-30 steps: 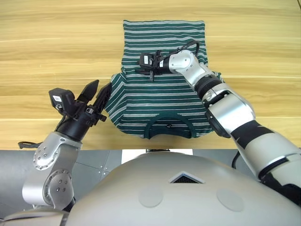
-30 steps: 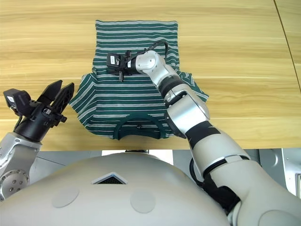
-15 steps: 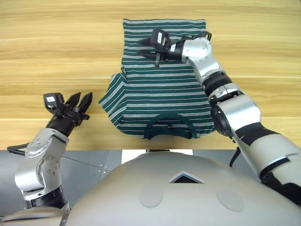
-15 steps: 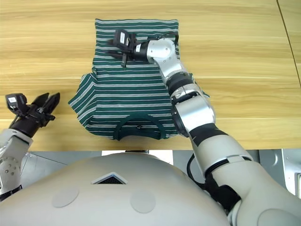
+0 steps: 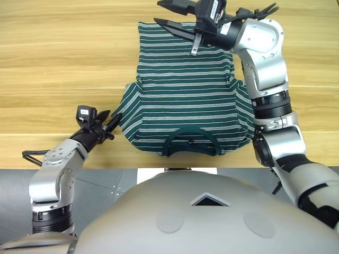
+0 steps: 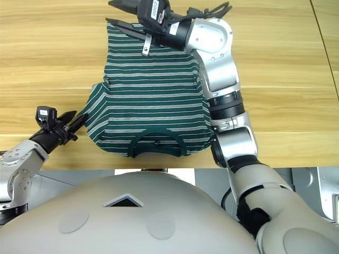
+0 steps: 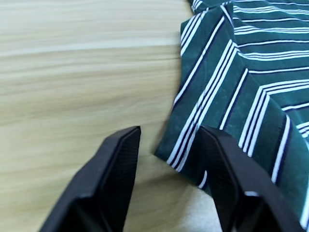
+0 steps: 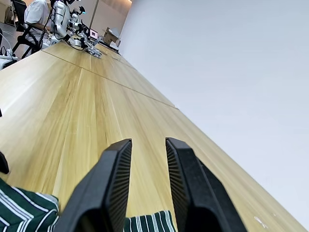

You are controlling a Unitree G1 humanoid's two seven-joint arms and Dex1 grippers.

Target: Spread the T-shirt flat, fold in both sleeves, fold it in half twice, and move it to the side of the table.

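The dark green T-shirt [image 5: 183,98] with white stripes lies on the wooden table [image 5: 58,63], its collar [image 5: 190,143] toward me and its hem at the far side. Its left sleeve [image 5: 126,106] pokes out to the side. My left gripper [image 5: 108,125] is low over the table by that sleeve, open; in the left wrist view its fingers [image 7: 118,159] straddle the sleeve's corner [image 7: 188,145]. My right gripper [image 5: 165,14] is raised above the far hem, open and holding nothing. In the right wrist view the right gripper [image 8: 147,145] points along the table.
Bare wood stretches left and right of the shirt and beyond its hem. The table's front edge [image 5: 63,165] runs just below the collar, with grey floor under it. Small gear [image 8: 77,36] sits far off down the long table.
My right gripper rose from the shirt's middle to above the far hem, staying open. My left gripper drew away from the left sleeve, then came back low beside its corner.
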